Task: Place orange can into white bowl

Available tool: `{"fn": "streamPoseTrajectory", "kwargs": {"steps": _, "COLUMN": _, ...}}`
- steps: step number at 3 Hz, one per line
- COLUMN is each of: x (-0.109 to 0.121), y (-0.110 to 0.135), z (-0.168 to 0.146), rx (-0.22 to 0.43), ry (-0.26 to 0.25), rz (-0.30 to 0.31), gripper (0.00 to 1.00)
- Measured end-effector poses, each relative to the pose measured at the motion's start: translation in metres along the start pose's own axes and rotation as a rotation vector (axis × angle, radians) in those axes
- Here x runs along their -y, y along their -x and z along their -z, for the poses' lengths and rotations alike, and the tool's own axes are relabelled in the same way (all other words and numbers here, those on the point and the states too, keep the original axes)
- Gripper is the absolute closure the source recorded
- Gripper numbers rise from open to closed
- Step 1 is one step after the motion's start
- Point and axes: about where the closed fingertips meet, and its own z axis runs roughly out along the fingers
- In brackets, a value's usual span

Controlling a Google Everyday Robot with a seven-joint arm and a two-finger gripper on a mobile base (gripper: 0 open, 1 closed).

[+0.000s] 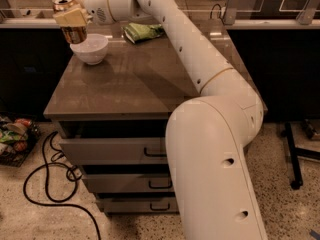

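1. The two-finger gripper [71, 19], at the end of the long white robot arm [190, 49], hung over the far-left corner of the table, at about 10 o'clock from the tabletop's centre.
2. Its tan fingers [70, 17] were clamped across the upper body of the small copper-orange metal drink can [75, 34]. The can was off the table, roughly upright with a slight tilt, its silver top showing above the fingers.
3. The can hung at about 10 o'clock from the small round glossy white bowl [95, 54], its base near the bowl's left rim. Whether it was over the hollow or just outside it could not be told from this view.
4. The bowl stood on the grey-brown tabletop [135, 79] and looked empty. A crinkled green snack bag [144, 31] lay at about 2 o'clock from it, apart from the bowl.
5. Judged from this, the carry looked nearly done. A small shift toward 4 o'clock, then lowering and letting go, was left.
6. Handling: a can of this kind is probably light, with thin walls that dent if squeezed hard and a smooth skin that can slip. The side grip around the upper body seemed sound.
7. The glossy bowl looked light enough to slide or tip if the can struck its rim, so a low, centred release would suit. The can might topple and rest on its side inside.
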Motion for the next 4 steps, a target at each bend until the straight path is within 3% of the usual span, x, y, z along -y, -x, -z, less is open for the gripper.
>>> {"fn": "streamPoseTrajectory", "kwargs": {"steps": 3, "x": 0.031, "y": -0.054, "z": -0.004, "rx": -0.079, "ry": -0.117, "rz": -0.13, "gripper": 1.0}}
{"fn": "streamPoseTrajectory", "kwargs": {"steps": 4, "x": 0.035, "y": -0.075, "z": -0.01, "rx": -0.075, "ry": -0.141, "rz": -0.172, "gripper": 0.96}}
